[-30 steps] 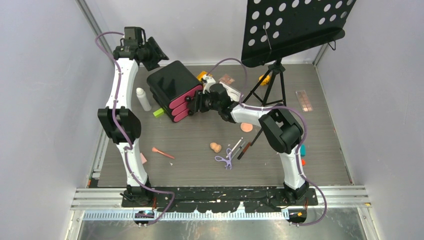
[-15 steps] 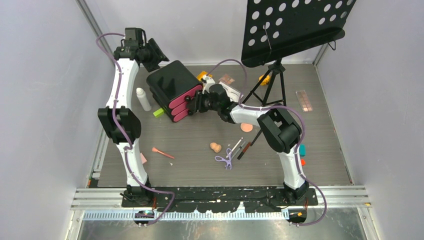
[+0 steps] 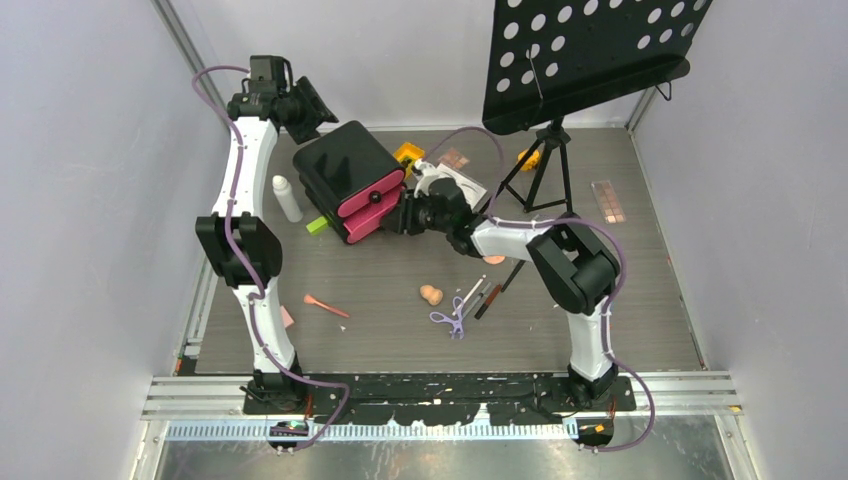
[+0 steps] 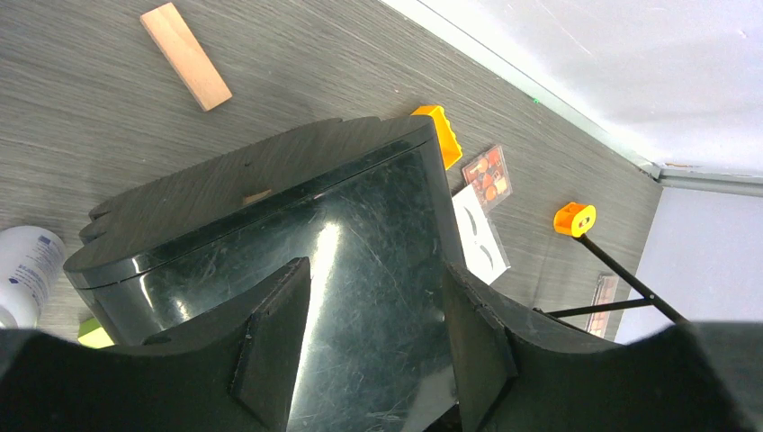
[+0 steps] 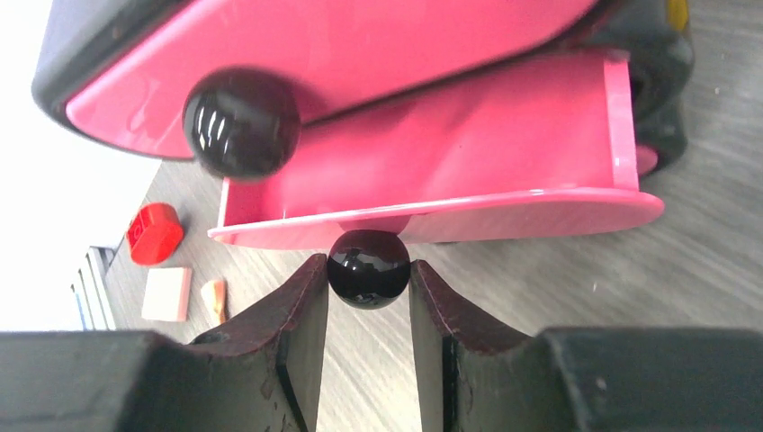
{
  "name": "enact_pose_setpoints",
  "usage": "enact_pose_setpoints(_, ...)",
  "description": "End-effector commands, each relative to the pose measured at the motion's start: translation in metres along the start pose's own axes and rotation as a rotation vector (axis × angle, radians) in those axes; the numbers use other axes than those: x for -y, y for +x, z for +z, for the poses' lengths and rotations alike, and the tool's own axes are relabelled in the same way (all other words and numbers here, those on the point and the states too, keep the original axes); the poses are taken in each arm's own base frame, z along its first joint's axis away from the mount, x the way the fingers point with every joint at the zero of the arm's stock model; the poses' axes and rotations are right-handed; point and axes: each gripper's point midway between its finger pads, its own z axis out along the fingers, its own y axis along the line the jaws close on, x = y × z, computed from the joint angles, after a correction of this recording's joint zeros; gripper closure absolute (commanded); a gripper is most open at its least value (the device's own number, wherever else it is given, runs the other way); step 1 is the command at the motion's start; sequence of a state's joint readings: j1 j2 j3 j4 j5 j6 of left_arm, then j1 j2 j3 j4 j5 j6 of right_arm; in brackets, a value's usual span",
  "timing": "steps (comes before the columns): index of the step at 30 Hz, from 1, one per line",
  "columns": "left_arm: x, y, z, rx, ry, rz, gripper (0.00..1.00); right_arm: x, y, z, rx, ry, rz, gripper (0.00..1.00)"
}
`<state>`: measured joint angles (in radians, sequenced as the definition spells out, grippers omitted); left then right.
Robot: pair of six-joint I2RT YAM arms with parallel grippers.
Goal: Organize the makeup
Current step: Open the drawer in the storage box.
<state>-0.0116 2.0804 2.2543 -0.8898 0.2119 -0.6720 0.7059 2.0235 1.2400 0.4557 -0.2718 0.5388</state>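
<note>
The black chest (image 3: 345,165) stands at the back left. Its middle pink drawer (image 5: 432,171) is pulled partly out and shows nothing inside. My right gripper (image 5: 368,288) is shut on that drawer's black knob (image 5: 368,267); from above the right gripper (image 3: 397,215) sits at the chest's front. My left gripper (image 4: 369,342) hangs open over the chest's glossy top (image 4: 270,189), holding nothing. Loose makeup lies around: white bottle (image 3: 287,197), peach sponge (image 3: 431,294), lilac scissors (image 3: 450,320), thin brushes (image 3: 478,295), brown palette (image 3: 608,200), white eyebrow card (image 4: 479,236).
The black perforated music stand (image 3: 590,50) rises at the back right, its tripod legs (image 3: 540,170) spread beside my right arm. A green block (image 3: 317,226) lies by the chest and an orange block (image 4: 438,133) behind it. Grey walls close in both sides.
My right gripper closed on the middle drawer's knob and drew back to the right, sliding the pink drawer out. The left arm has stayed still.
</note>
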Motion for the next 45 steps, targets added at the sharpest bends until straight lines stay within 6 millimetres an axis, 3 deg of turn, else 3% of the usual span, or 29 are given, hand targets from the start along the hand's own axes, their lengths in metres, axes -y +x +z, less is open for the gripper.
enact_pose_setpoints(1, 0.012, -0.013, -0.018, 0.043, 0.045, 0.029, 0.43, -0.009, -0.003, -0.026, 0.004, 0.017, -0.04, 0.7)
enact_pose_setpoints(11, 0.01, -0.012, -0.012, 0.037, 0.04, 0.025, 0.43, -0.013, 0.024, -0.068, -0.071, 0.046, -0.068, 0.72)
enact_pose_setpoints(22, 0.01, -0.013, -0.008, 0.039, 0.041, 0.023, 0.43, -0.011, 0.043, -0.1, -0.136, 0.091, -0.084, 0.7)
enact_pose_setpoints(28, 0.009, -0.015, -0.007, 0.044, 0.038, 0.026, 0.43, -0.008, 0.053, -0.111, -0.177, 0.106, -0.088, 0.7)
enact_pose_setpoints(45, 0.007, -0.016, -0.008, 0.053, 0.027, 0.033, 0.43, -0.001, 0.058, -0.124, -0.207, 0.149, -0.101, 0.71)
